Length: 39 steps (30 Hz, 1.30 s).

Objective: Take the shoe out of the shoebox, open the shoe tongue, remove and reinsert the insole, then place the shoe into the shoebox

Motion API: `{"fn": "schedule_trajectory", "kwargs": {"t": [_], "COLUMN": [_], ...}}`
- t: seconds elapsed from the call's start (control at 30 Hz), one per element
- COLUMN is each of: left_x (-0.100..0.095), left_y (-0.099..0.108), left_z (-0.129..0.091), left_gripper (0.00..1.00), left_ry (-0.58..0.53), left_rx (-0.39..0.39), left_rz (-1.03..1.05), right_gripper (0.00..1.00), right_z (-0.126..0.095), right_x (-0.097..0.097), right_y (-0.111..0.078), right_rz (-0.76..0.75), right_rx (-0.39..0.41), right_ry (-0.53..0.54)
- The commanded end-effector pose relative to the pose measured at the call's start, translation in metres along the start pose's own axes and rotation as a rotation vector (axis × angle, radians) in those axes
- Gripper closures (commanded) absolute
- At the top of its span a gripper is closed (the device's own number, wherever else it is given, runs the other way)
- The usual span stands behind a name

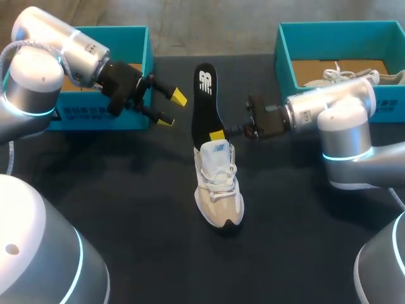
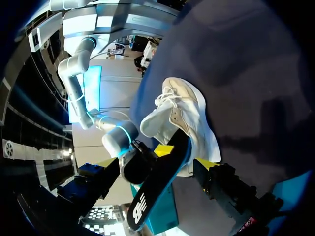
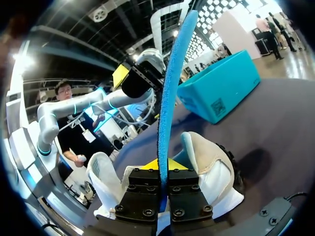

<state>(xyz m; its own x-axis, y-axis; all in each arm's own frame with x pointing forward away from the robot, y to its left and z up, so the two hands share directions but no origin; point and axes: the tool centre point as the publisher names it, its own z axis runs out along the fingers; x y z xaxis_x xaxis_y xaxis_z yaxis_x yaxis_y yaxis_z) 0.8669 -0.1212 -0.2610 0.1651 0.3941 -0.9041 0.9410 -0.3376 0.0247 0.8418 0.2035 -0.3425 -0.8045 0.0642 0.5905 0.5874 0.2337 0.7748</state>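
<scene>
A white-and-beige lace-up sneaker (image 1: 218, 190) is set at the middle of the dark bench (image 1: 126, 209). A long black foam insole (image 1: 205, 104) is stood in its heel opening, reaching behind it, pinched from the right by the right arm's fingers (image 1: 217, 135). The left arm's fingers (image 1: 180, 97) are held left of it, apart. A teal cardboard shoebox (image 1: 142, 44) is placed far left, a second shoebox (image 1: 285, 50) far right.

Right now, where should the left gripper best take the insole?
Likely the insole's free upper half, from the left gripper's side, pinching the flat faces: it stands out of the shoe, and the right gripper clamps its lower end.
</scene>
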Motion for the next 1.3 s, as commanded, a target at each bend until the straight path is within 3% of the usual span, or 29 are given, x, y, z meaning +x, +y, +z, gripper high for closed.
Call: {"fn": "schedule_trajectory", "kwargs": {"t": [0.03, 0.27, 0.43, 0.57, 0.7, 1.17, 1.23, 1.3], "left_x": [0.000, 0.001, 0.000, 0.000, 0.000, 0.002, 0.002, 0.002], "left_y": [0.000, 0.002, 0.004, 0.005, 0.005, 0.011, 0.012, 0.013], "left_z": [-0.001, -0.002, -0.002, -0.002, -0.002, 0.005, 0.009, 0.012], "left_gripper": [0.00, 0.00, 0.00, 0.00, 0.00, 0.00, 0.00, 0.00], "left_ry": [0.003, 0.002, 0.001, 0.000, -0.001, -0.002, -0.003, -0.004], "left_rx": [0.006, 0.011, 0.015, 0.017, 0.020, 0.011, 0.007, 0.008], "left_rz": [0.001, 0.000, 0.003, 0.004, 0.003, -0.002, -0.004, -0.005], "right_gripper": [1.00, 1.00, 0.82, 0.80, 0.84, 0.82, 0.84, 0.94], "right_z": [0.003, 0.002, 0.001, 0.001, 0.001, -0.009, -0.009, -0.007], "right_x": [0.005, 0.005, 0.004, 0.004, 0.004, -0.006, -0.010, -0.011], "right_y": [-0.005, -0.004, 0.003, 0.007, 0.008, 0.031, 0.031, 0.030], "right_rz": [0.007, -0.001, -0.017, -0.026, -0.029, -0.073, -0.071, -0.065], "right_rx": [0.002, 0.005, 0.009, 0.011, 0.012, 0.031, 0.033, 0.034], "right_ry": [-0.009, -0.021, -0.026, -0.027, -0.026, -0.034, -0.030, -0.024]}}
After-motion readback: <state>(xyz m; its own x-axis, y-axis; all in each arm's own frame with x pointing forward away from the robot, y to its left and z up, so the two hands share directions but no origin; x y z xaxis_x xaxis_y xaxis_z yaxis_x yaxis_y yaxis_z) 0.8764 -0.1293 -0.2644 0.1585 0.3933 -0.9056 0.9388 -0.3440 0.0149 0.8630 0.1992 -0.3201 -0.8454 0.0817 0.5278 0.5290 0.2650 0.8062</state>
